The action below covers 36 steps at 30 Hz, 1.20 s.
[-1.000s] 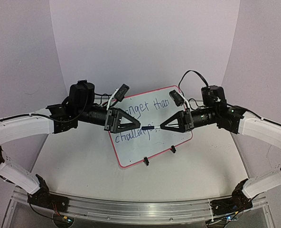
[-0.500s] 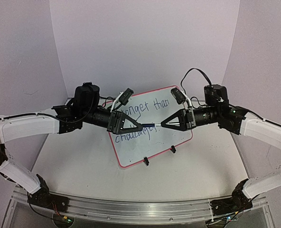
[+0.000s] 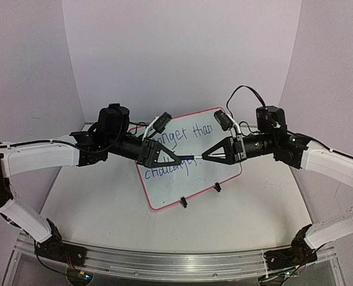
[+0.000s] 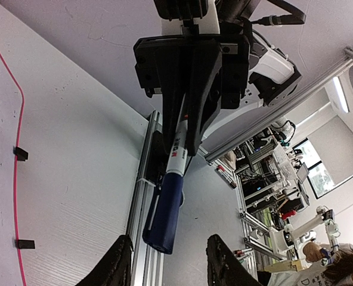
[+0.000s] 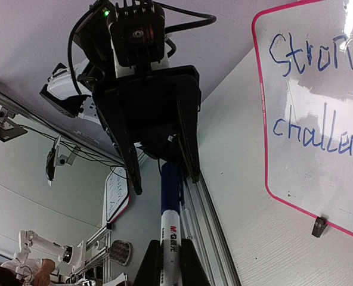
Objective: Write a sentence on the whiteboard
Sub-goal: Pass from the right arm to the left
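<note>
The left gripper had its jaws spread either side of the blue cap of the marker, not clamping it, apparently lined up to grip that end. The right gripper pinched the white barrel, steadying it. Beneath them the whiteboard stood propped on the table, the sentence on it.

Right hand grips marker; left hand straddles cap; whiteboard beneath.

The pale table carries the red-rimmed whiteboard, set askew near its middle.
</note>
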Tool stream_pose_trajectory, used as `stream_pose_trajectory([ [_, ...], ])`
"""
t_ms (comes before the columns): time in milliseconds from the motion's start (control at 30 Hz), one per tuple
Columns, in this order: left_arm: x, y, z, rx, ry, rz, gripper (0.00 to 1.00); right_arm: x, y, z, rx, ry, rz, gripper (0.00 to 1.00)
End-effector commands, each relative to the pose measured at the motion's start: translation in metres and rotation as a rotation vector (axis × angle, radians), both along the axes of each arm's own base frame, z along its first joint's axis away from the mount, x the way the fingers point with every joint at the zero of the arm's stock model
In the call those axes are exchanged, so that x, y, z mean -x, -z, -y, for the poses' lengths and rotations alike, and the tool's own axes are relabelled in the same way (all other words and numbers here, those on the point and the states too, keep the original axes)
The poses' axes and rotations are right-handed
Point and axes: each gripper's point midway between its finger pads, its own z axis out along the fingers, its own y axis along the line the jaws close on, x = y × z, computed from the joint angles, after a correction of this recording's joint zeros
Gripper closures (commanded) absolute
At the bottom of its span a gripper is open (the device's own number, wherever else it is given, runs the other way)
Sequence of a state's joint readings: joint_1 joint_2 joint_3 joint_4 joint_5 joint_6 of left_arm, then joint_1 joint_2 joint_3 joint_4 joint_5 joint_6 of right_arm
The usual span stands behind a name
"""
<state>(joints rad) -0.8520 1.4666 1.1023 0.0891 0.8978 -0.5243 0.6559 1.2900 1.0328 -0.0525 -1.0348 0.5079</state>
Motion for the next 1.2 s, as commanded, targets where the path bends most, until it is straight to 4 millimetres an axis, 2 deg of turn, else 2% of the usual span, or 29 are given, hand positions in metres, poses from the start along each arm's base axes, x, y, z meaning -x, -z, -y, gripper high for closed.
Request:
stream_pose_trajectory([
  [0,0.001,-0.031,0.005,0.078,0.031,0.061,0.59,0.001,-0.008,-0.005,-0.031,-0.028,0.017,1.00],
  [267,0.000,-0.031,0.009,0.079,0.046,0.054,0.64,0.000,-0.006,-0.006,-0.028,-0.031,0.013,1.00],
  [400,0.000,-0.028,0.010,0.074,0.052,0.046,0.73,-0.001,-0.003,-0.005,-0.023,-0.022,0.013,1.00],
  [700,0.000,-0.026,0.011,0.075,0.063,0.038,1.00,-0.001,-0.002,-0.005,-0.021,-0.021,0.013,1.00],
  [1167,0.003,-0.028,0.015,0.083,0.083,0.044,1.00,0.001,-0.002,-0.015,-0.018,-0.048,0.023,1.00],
])
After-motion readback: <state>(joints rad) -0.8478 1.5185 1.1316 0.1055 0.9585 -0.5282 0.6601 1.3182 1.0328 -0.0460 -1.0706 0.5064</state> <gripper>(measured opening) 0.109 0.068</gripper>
